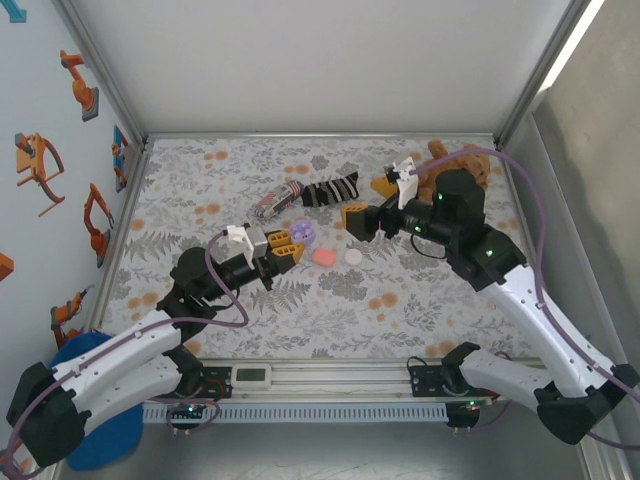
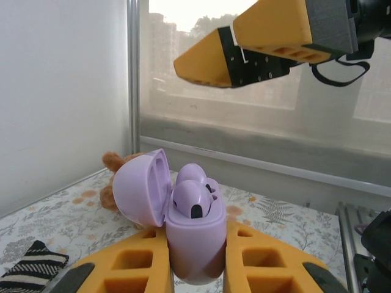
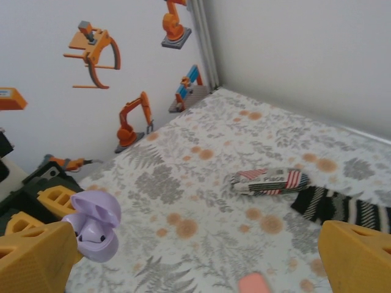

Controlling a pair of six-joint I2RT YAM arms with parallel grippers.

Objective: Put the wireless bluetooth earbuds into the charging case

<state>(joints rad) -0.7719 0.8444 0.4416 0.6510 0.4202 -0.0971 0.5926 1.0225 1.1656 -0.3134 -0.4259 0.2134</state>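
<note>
The pale purple charging case [image 2: 194,244] stands upright with its lid [image 2: 139,186] swung open, pinched between the yellow fingers of my left gripper [image 2: 197,232]. Two pale purple earbuds [image 2: 193,200] sit in its wells. From above, the case [image 1: 303,233] is at mid-table at the tip of the left gripper [image 1: 292,246]. My right gripper [image 1: 368,204] hovers just to its right, open wide with nothing between its fingers. In the right wrist view the case [image 3: 95,235] shows at lower left, outside the open right gripper [image 3: 195,268].
A salmon-pink case [image 1: 325,257] and a white round case [image 1: 353,257] lie on the floral mat just right of the purple case. Behind them lie a striped packet [image 1: 275,204] and a striped sock [image 1: 332,190]. A brown plush toy [image 1: 455,160] sits at the back right.
</note>
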